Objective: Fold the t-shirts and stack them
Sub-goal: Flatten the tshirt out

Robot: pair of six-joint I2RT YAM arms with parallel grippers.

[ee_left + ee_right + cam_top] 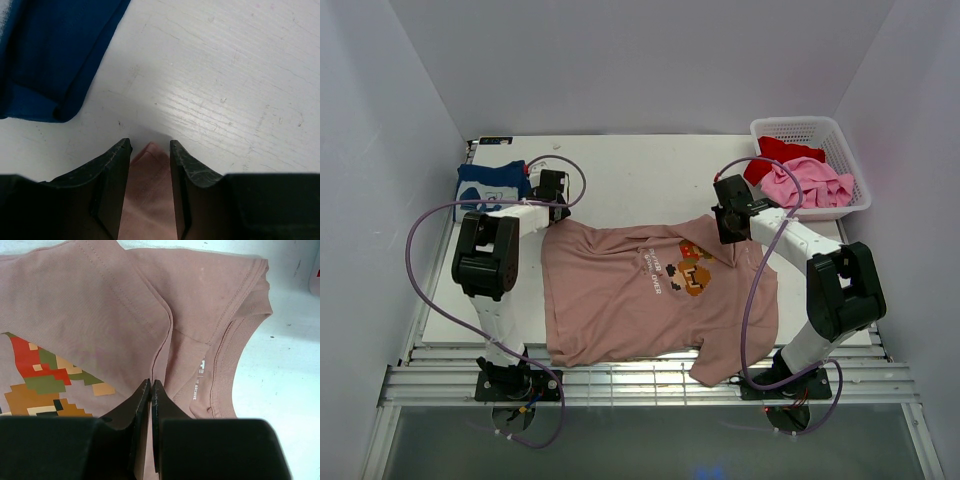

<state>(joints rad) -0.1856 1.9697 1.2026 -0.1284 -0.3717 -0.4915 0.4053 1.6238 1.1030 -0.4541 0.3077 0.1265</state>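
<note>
1. Two stops on the far left: the folded navy t-shirt [488, 186] lies at the table's [640, 165] far-left corner, and the left gripper [150, 144] hovers just beside it, low over the bare top.
2. Its jaws stand apart, and between them lies the far hem corner of the pink-tan t-shirt [620, 290]. The cloth looks flat on the table, so this looks like no pinch.
3. Centre now: the pink-tan t-shirt is spread front-up, its long axis across the table, with the hem to the left and the collar [225, 365] to the right. The pixel print [45, 380] faces up and one sleeve trails toward the near edge.
4. Over to the right gripper [151, 382]: jaws pressed together right by the collar, with a raised crease running away from the tips. It looks clamped on a pinch of that shoulder.
5. Here is what the fold turns on: both grippers sit on the shirt's far long edge, one at each end, and the body lies toward the arm bases. Each arm is nearest its own end, so I'd expect a pull toward the near edge once the left closes.
6. Far right: the basket [810, 124] holds the red t-shirt [772, 152] and the bright pink t-shirt [808, 185], both crumpled and waiting.
</note>
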